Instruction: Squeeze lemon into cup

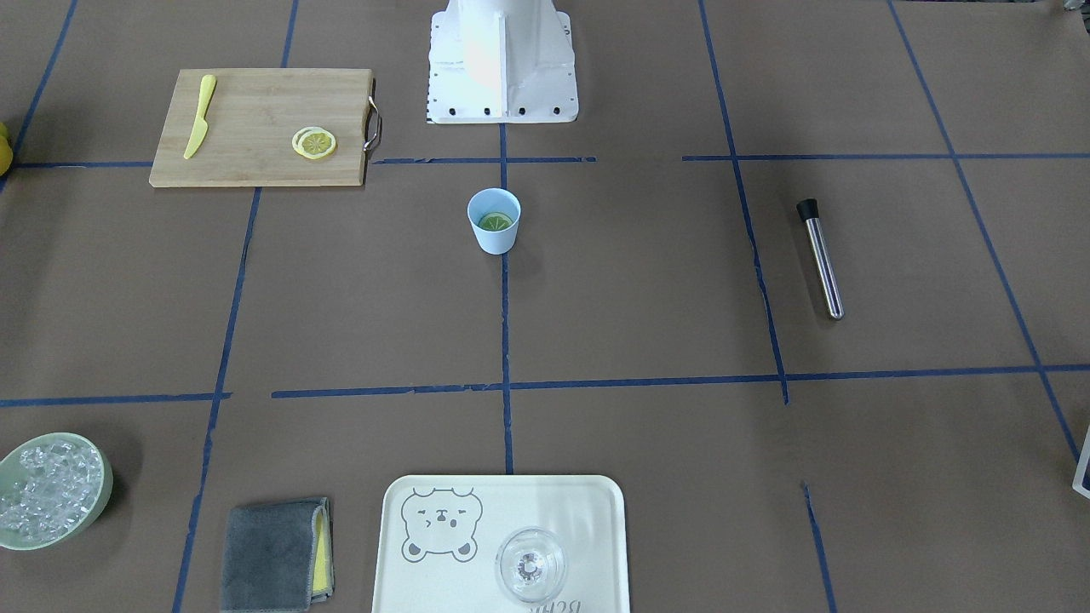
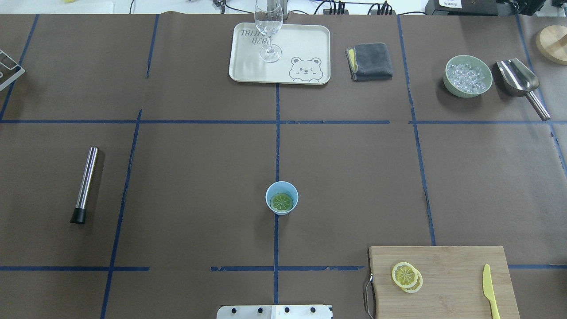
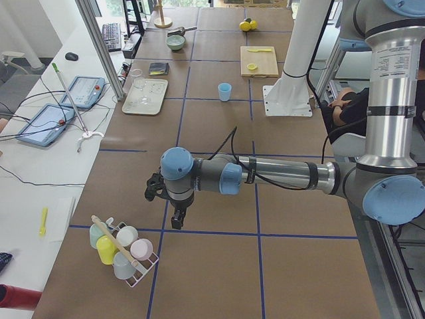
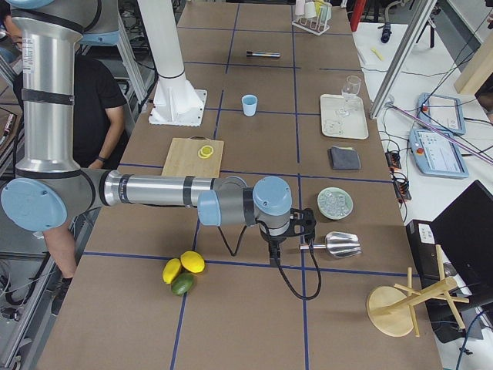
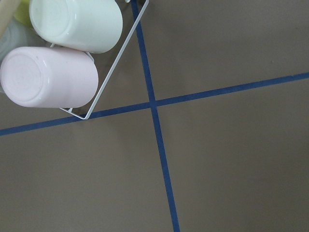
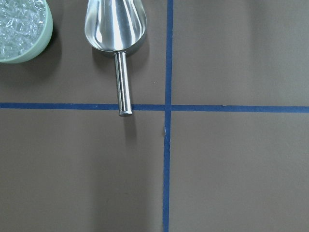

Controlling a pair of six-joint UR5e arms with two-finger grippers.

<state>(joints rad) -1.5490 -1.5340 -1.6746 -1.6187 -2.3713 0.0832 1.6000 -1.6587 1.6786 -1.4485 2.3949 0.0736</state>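
Observation:
The light-blue cup (image 2: pixel 281 198) stands upright at the table's middle, on the blue centre line, with a greenish round slice lying in its bottom. It also shows in the front view (image 1: pixel 494 221). Two overlapping lemon slices (image 2: pixel 406 276) lie on the wooden cutting board (image 2: pixel 452 274) at the near right. Neither gripper reaches the overhead or front views. My left gripper (image 3: pixel 154 189) is raised over the table's left end beside a cup rack, far from the cup. My right gripper (image 4: pixel 307 223) hovers near a metal scoop at the right end. I cannot tell whether either is open or shut.
A yellow knife (image 2: pixel 491 292) lies on the board. A steel muddler (image 2: pixel 85 184) lies at the left. Far side: a tray (image 2: pixel 305 44) with a clear glass (image 2: pixel 268 31), a grey cloth (image 2: pixel 369 61), a green bowl of ice (image 2: pixel 467 76), a scoop (image 2: pixel 520 82). Rack cups (image 5: pixel 48 77) sit under the left wrist.

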